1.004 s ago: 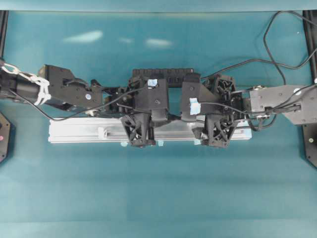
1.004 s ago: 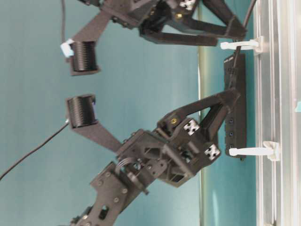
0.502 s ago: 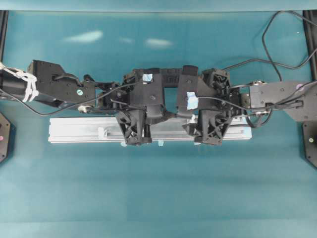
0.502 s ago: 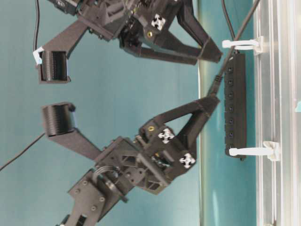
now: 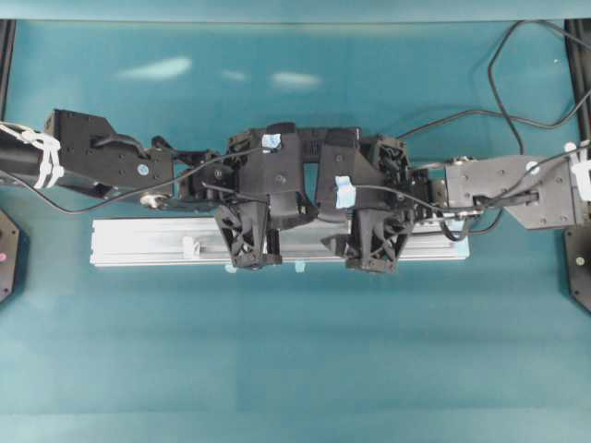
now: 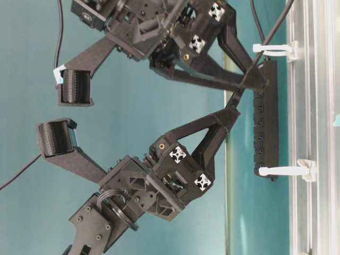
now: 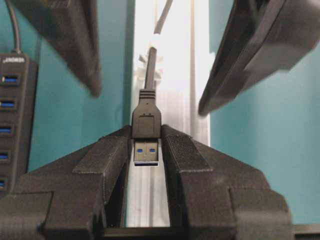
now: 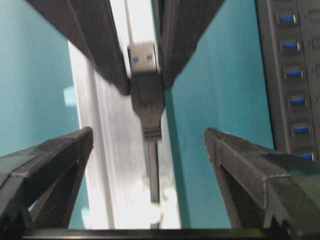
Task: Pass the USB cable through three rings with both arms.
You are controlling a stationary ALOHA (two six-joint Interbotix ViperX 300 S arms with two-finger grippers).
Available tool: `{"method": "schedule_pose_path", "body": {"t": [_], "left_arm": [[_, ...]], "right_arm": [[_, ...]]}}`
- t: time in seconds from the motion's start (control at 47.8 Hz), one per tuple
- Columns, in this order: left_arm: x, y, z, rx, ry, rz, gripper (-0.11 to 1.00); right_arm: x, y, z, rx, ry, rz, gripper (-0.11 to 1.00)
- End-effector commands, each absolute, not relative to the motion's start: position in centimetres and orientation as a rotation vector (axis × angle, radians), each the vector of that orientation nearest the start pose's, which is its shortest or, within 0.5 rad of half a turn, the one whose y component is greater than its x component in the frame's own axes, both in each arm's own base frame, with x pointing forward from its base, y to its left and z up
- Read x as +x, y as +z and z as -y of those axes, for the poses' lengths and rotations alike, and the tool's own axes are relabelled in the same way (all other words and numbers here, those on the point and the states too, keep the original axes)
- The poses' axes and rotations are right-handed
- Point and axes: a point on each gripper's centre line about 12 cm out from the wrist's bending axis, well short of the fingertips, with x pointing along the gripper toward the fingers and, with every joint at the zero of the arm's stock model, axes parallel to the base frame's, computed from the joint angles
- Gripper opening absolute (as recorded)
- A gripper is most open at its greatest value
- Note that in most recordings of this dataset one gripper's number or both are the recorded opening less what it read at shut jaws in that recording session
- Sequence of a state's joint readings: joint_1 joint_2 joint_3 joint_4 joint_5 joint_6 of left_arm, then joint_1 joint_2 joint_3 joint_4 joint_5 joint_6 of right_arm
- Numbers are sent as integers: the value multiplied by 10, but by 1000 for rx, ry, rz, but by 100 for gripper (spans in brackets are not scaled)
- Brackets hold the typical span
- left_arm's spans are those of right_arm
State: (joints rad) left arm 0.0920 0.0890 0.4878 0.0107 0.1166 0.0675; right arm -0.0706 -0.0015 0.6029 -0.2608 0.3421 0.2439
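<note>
My left gripper (image 7: 146, 150) is shut on the black plug of the USB cable (image 7: 146, 117), its metal end toward the wrist camera. The cord runs away from it over the silver rail (image 7: 175, 105) to a blurred whitish ring (image 7: 159, 74). My right gripper (image 8: 150, 160) is open, its fingers (image 8: 55, 165) wide on either side of the cord, facing the held plug (image 8: 146, 80). In the table-level view the cable (image 6: 268, 40) passes the upper ring (image 6: 273, 49) to the left gripper (image 6: 231, 111), with the right gripper (image 6: 256, 81) beside it. A second ring (image 6: 284, 171) stands empty. A third ring (image 5: 191, 247) shows overhead.
A black multi-port hub strip (image 6: 265, 117) lies on the teal table just behind the rail (image 5: 148, 242), also in the left wrist view (image 7: 12, 120) and right wrist view (image 8: 292, 75). Loose black cords (image 5: 503, 83) trail at the back right.
The right arm has moved left along the rail toward the left gripper. The left gripper has risen off the hub and rail, taking the plug with it.
</note>
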Motion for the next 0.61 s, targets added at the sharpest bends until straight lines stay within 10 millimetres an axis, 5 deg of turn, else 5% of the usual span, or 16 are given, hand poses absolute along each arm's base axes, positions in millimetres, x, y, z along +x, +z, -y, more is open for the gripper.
{"method": "schedule_pose_path", "body": {"t": [0.0, 0.314, 0.585], "left_arm": [[427, 195, -38, 51, 60, -658, 24], [427, 195, -38, 51, 60, -656, 24], [423, 189, -39, 36, 65, -673, 24]], "right_arm": [[377, 164, 40, -2, -151, -914, 58], [378, 161, 39, -2, -142, -898, 0], [382, 164, 36, -2, -130, -868, -8]]}}
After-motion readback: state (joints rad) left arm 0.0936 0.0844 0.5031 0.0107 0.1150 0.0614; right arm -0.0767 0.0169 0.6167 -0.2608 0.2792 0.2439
